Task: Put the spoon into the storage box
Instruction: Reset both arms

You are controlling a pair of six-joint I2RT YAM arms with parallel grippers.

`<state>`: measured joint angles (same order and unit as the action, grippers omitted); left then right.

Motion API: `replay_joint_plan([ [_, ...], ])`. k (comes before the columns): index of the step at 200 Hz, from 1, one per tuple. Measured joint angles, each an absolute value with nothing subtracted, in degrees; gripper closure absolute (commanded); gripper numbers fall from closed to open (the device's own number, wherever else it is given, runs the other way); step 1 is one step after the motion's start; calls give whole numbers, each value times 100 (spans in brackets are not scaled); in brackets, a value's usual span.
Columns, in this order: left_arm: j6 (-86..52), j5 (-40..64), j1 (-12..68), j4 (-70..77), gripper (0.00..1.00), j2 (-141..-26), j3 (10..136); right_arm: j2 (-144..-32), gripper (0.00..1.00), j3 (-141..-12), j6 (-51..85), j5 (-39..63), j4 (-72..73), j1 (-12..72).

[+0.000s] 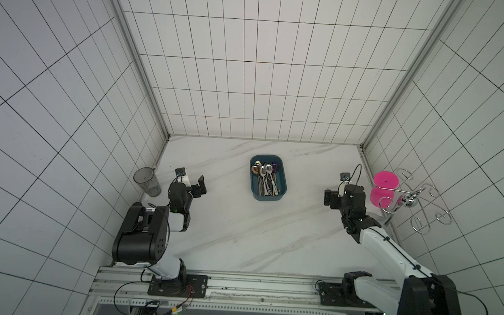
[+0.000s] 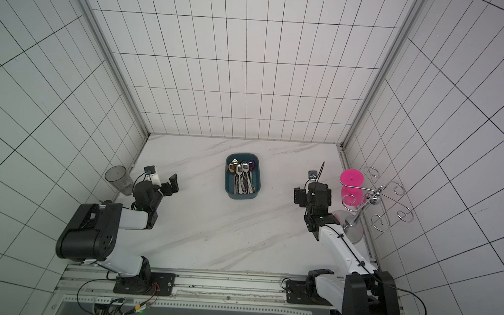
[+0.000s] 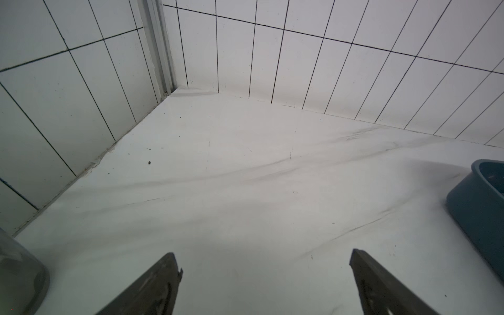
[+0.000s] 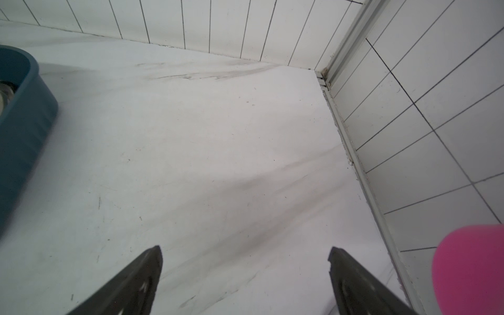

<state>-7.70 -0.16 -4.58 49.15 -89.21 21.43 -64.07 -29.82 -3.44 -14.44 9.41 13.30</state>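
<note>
The dark teal storage box (image 1: 251, 182) (image 2: 227, 180) sits at mid-table toward the back wall. Several spoons (image 1: 264, 174) (image 2: 240, 173) lie inside it, bowls toward the back wall: silver, gold and one purple. No spoon shows outside the box. My left gripper (image 1: 199, 187) (image 2: 173, 185) hovers left of the box, open, with only bare table between its fingertips (image 3: 263, 259). My right gripper (image 1: 329, 199) (image 2: 298, 196) hovers right of the box, open and holding nothing (image 4: 245, 253). Each wrist view catches one outer wall of the box (image 3: 480, 212) (image 4: 21, 136).
A smoky-grey tumbler (image 1: 147, 182) (image 2: 119, 180) (image 3: 16, 278) stands against the left wall beside the left arm. A bright pink cup (image 1: 385, 189) (image 2: 351, 186) (image 4: 471, 270) hangs on a chrome wire rack (image 1: 416, 201) (image 2: 383, 199) by the right wall. Tiled walls close three sides.
</note>
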Motion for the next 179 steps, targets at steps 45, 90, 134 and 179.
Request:
replay_joint_plan([
  [45, -797, -515, -263, 4744, 1, -8921, 2397, -6853, 1, -2637, -215, -1463, 1789, 1061],
  [90, -707, -838, -80, 4519, 1, -8923, 2451, -7288, 1, -2539, -183, -1391, 2331, 969],
  [134, -687, -1017, -40, 4506, 1, -8923, 2469, -7284, 1, -2440, -183, -1363, 2650, 958],
  [179, -690, -1142, -40, 4508, 1, -8923, 2471, -7269, 1, -2421, -185, -1288, 2740, 934],
])
